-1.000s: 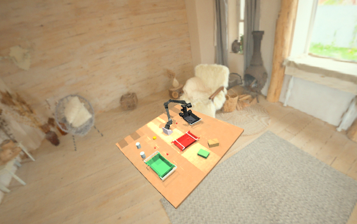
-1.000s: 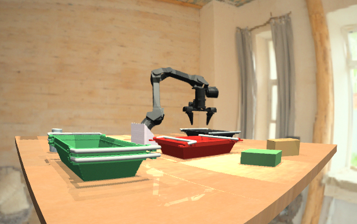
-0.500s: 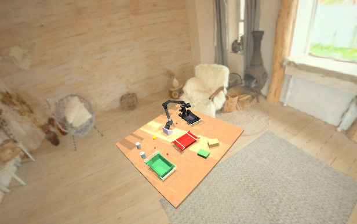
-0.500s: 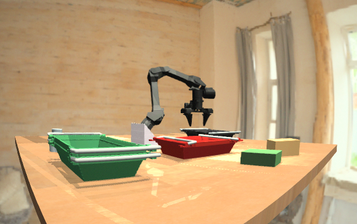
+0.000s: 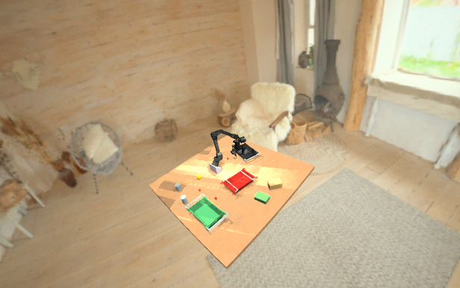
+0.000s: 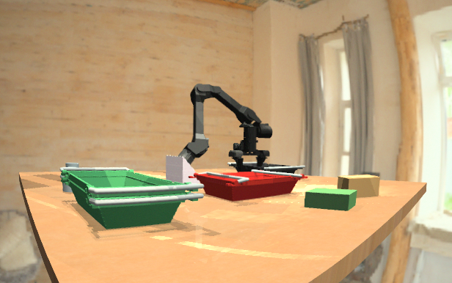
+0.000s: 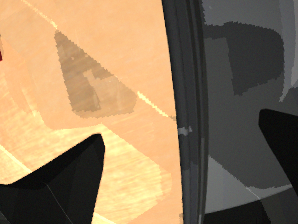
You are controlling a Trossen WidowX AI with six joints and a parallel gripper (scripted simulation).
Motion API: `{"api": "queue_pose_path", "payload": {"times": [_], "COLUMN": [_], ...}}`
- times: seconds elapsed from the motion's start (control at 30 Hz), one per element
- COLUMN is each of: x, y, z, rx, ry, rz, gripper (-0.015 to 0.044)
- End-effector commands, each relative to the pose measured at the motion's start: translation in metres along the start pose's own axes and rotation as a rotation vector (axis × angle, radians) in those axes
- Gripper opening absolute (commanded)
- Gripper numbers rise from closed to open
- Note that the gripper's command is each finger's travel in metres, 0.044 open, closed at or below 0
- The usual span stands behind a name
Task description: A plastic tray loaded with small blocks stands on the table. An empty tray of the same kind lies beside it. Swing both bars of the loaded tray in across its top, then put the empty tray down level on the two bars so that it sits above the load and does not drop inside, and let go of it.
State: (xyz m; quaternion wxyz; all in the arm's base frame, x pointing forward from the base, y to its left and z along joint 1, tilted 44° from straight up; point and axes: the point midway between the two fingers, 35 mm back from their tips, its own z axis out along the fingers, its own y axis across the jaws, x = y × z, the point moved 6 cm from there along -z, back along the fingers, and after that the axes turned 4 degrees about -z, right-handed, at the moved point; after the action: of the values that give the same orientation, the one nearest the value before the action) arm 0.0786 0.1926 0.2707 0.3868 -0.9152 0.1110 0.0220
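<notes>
The red tray [image 5: 246,184] [image 6: 257,190] stands mid-table, with one wire bar [image 6: 224,176] across its left part and another bar [image 6: 276,173] across its right part. Its load cannot be made out. The black tray [image 5: 253,153] [image 7: 192,75] stands at the back, its bars over its ends; I see nothing loaded in it. My gripper [image 5: 239,152] [image 6: 250,166] [image 7: 185,129] points down, open and empty, at the black tray's side wall. In the wrist view one finger is on the table side of that wall and the other on the tray's inner side.
Green trays [image 5: 198,217] [image 6: 139,216], seemingly two nested, stand at the front left. A green box [image 5: 262,197] [image 6: 330,199] and a tan box [image 5: 275,183] [image 6: 361,186] stand right of the red tray. Cylinders [image 5: 178,187] [image 5: 184,199] stand at the left edge. Several small pieces lie about.
</notes>
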Motion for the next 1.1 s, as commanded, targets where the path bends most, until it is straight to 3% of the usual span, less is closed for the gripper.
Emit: {"api": "queue_pose_path", "payload": {"times": [0.0,0.37,0.87,1.07], "x": [-0.0014,-0.0015,-0.0015,-0.0015], "y": [0.0042,0.0043,0.0043,0.0043], "z": [0.0163,0.0169,0.0169,0.0169], "rx": [-0.01,-0.01,-0.01,-0.01], "ry": [-0.001,-0.001,-0.001,-0.001], "rz": [0.007,0.007,0.007,0.007], "gripper": [0.044,0.044,0.022,0.018]}}
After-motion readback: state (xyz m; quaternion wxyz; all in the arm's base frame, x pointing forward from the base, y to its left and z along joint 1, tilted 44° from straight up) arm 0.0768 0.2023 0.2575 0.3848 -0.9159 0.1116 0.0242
